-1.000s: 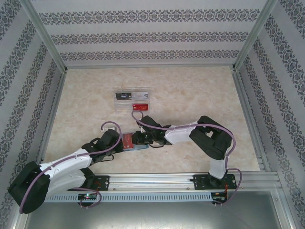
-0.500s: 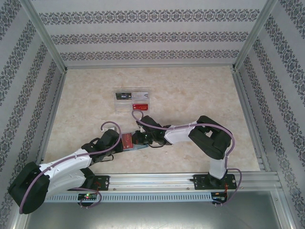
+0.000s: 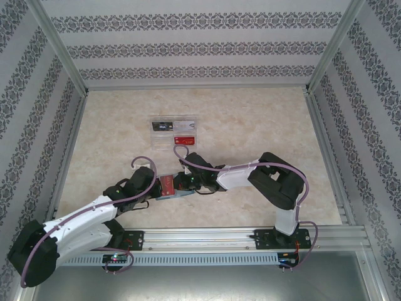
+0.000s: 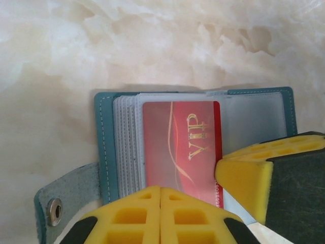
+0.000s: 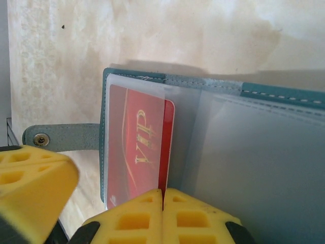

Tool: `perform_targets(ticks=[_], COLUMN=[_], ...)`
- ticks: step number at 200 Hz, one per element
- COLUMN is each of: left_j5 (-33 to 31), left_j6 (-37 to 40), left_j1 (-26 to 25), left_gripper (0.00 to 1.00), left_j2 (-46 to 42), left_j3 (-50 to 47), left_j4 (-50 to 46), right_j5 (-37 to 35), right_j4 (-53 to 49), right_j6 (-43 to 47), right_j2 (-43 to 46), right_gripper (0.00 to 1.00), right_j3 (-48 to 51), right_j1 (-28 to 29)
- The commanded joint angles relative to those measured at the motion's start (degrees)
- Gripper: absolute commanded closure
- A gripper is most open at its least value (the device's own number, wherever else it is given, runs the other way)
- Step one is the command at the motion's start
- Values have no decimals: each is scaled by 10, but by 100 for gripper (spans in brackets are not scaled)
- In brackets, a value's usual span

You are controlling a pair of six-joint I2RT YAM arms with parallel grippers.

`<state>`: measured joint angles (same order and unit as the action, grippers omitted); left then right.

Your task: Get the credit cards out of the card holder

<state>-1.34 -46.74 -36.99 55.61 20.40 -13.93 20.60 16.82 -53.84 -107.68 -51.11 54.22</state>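
Observation:
The teal card holder (image 4: 104, 142) lies open on the table with its clear sleeves up. A red VIP credit card (image 4: 177, 142) sits in the top sleeve, one long edge sticking out of it. My left gripper (image 4: 160, 189) is shut, its tips over the holder's near edge, with nothing showing between them. My right gripper (image 5: 163, 192) is shut on the exposed edge of the red card (image 5: 134, 147). In the top view the holder (image 3: 178, 194) lies between the left gripper (image 3: 156, 190) and the right gripper (image 3: 183, 184).
A clear tray (image 3: 188, 122) with a black and a red card stands farther back on the table. The holder's strap with its snap (image 4: 53, 211) sticks out to the side. Patterned walls with metal rails enclose the table.
The left arm's elbow has dropped lower and its wrist has shifted a little at the holder. The right arm has hardly moved.

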Motion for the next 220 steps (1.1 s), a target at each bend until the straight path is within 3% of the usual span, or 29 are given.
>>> perform_targets(ticks=[1, 49, 149, 220], left_j5=[8, -15, -34, -20], left_j6=[7, -8, -15, -9], left_j1=[5, 6, 6, 6], left_gripper=[93, 100, 100, 100], left_j2=[37, 86, 73, 51], left_j3=[6, 13, 8, 15], left_j4=[28, 9, -15, -19], right_j5=[4, 3, 0, -17], right_j4=[-2, -6, -3, -47], right_j6=[5, 8, 16, 68], right_j2=[8, 16, 57, 181], right_gripper=[100, 100, 100, 100], right_j3=[11, 20, 70, 130], right_j1=[0, -5, -35, -75])
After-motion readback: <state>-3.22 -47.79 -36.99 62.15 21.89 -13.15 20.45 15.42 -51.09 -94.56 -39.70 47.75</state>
